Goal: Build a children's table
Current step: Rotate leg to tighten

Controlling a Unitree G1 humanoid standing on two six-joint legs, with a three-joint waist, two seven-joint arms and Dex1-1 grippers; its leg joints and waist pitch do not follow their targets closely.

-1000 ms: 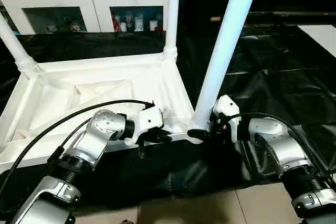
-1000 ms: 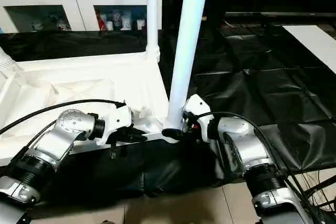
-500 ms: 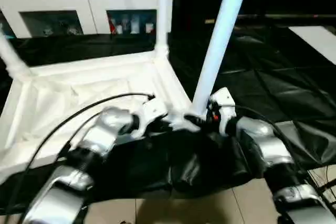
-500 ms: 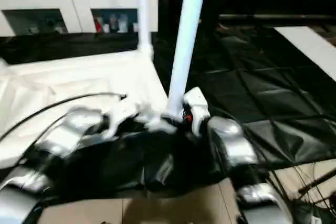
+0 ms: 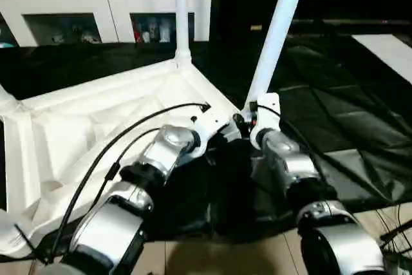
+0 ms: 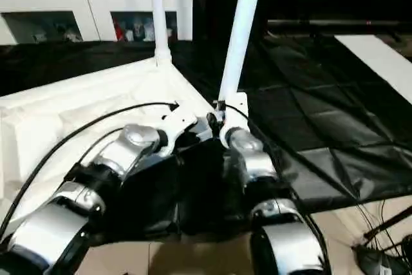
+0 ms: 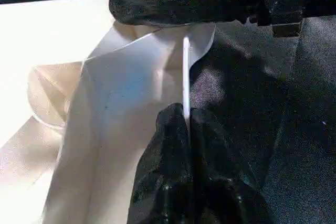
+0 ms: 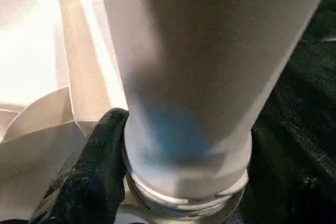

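The children's table lies upside down on black cloth, its white top (image 5: 96, 120) showing the ribbed underside. Three white legs stand in corner sockets: a far one (image 5: 181, 11), one at the left edge (image 5: 6, 101), and a near one (image 5: 277, 37) leaning right. My left gripper (image 7: 186, 124) is shut on the top's thin rim (image 7: 186, 72) beside the near corner. My right gripper (image 5: 248, 120) holds the base of the near leg (image 8: 199, 77), one black finger (image 8: 92, 171) pressed against it just above the socket. The other finger is on the right side of the leg.
A white cabinet with glass doors (image 5: 103, 4) stands behind the table. Crumpled black cloth (image 5: 335, 107) spreads to the right, with a white panel (image 5: 393, 46) at its far right. Tan floor (image 5: 244, 256) shows below the cloth's near edge. A black cable (image 5: 129, 140) arcs over my left forearm.
The view has shifted. Both arms have stretched forward and the near corner with its leg has swung away, so the top now lies at an angle. Both grips are unchanged.
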